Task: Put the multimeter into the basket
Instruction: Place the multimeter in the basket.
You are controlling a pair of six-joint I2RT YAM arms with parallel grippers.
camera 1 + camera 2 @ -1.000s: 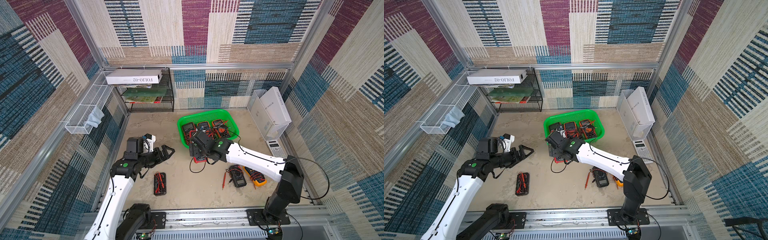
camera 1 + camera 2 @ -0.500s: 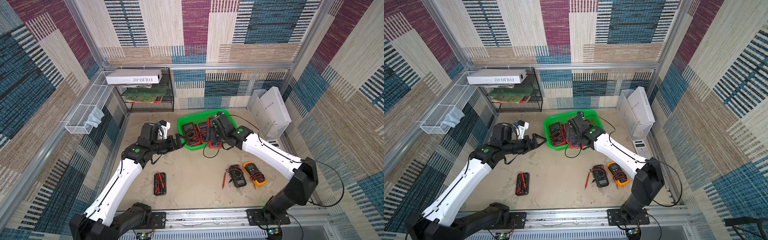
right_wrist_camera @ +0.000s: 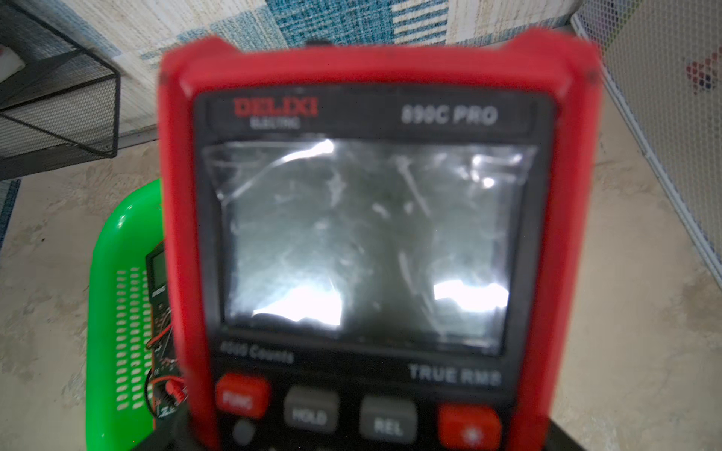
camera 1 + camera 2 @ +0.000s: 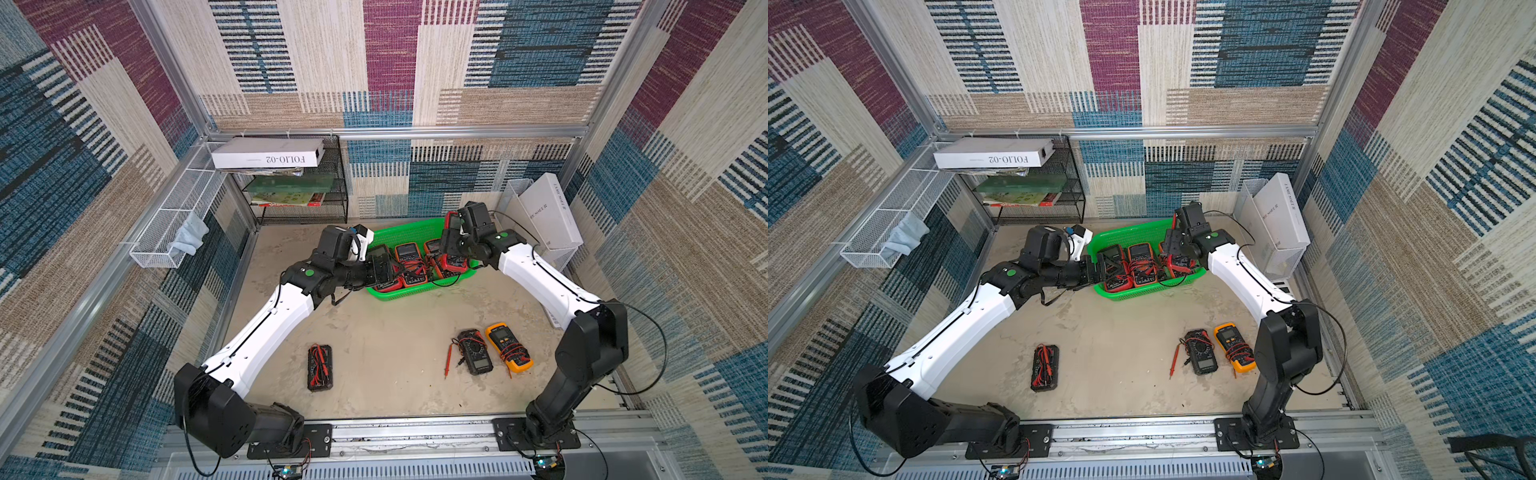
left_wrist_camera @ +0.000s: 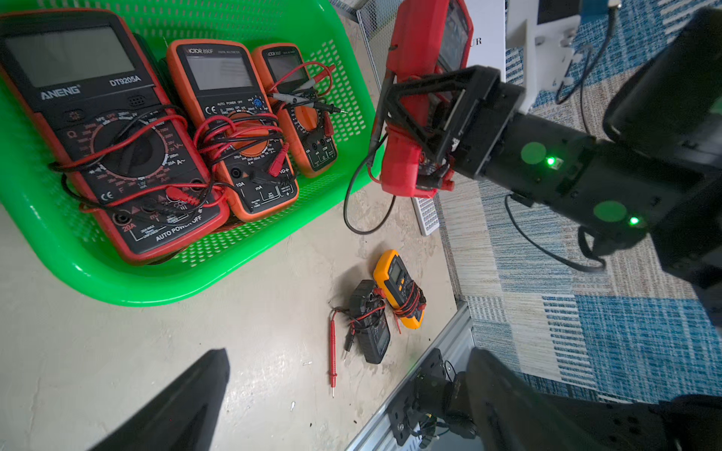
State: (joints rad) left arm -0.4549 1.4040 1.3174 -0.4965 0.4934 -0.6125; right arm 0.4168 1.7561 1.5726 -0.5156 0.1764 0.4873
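Multimeter (image 3: 371, 234) (red case, marked DELIXI 890C PRO): clamped across its lower body by the right end effector (image 5: 406, 113), whose jaws are closed on the case sides. The unit is held clear of the counter (image 4: 395, 332), roughly upright, with its display facing the right wrist camera. In both top views it sits at the right end of the basket (image 4: 399, 296), near the far corner. Whether it is directly above the interior cannot be determined. One black lead (image 5: 365, 233) hangs from the unit and loops in the air by the basket's front rim.

Basket contents: three meters lying face up, side by side, with leads wrapped around them. These are the ANENG unit (image 5: 109, 136), the VICTOR unit (image 5: 234, 129) and the small orange unit (image 5: 304, 113).

Left end effector (image 4: 1104, 266): jaws apart, holding nothing. It is positioned at the left end of the basket and overlaps the ANENG unit in both top views.

Counter, near side: black meter (image 4: 476, 353) and yellow meter (image 4: 507, 347) lie just beside each other, with a loose red probe (image 4: 449, 361) next to the black one. A second black meter (image 4: 320, 368) lies well apart to the left, leads bundled on top.
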